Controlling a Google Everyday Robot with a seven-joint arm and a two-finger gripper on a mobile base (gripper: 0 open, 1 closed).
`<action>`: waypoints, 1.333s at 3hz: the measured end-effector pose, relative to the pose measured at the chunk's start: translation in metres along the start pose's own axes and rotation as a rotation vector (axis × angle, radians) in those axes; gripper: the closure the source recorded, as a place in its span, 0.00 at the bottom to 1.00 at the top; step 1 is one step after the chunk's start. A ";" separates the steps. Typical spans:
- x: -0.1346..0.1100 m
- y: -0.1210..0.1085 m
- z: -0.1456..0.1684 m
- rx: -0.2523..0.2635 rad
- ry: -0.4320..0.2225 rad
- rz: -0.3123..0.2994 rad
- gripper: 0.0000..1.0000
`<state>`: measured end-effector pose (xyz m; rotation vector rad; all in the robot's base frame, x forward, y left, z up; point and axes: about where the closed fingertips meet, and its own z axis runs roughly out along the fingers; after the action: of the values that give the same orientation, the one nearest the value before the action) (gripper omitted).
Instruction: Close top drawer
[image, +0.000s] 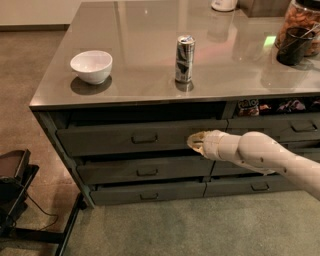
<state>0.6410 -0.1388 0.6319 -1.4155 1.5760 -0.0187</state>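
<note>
The top drawer (125, 137) is a wide dark grey drawer with a small centred bar pull (144, 137). It stands out only slightly from the cabinet, with a thin dark gap above its front. My gripper (194, 141) is at the end of the white arm and presses against the right part of the drawer front, to the right of the pull. Two matching lower drawers (145, 170) sit below it.
On the countertop (150, 75) stand a white bowl (91, 66), a silver can (184, 58) and a dark jar (295, 42). The neighbouring column's top drawer (280, 126) at right shows snack packets. A black stand (15, 185) is on the floor at left.
</note>
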 end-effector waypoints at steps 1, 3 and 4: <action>0.000 0.000 0.000 0.000 0.000 0.000 1.00; -0.032 0.053 -0.060 -0.152 0.004 0.032 1.00; -0.069 0.059 -0.124 -0.201 -0.049 0.032 0.81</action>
<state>0.5064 -0.1364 0.7053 -1.5324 1.5946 0.1973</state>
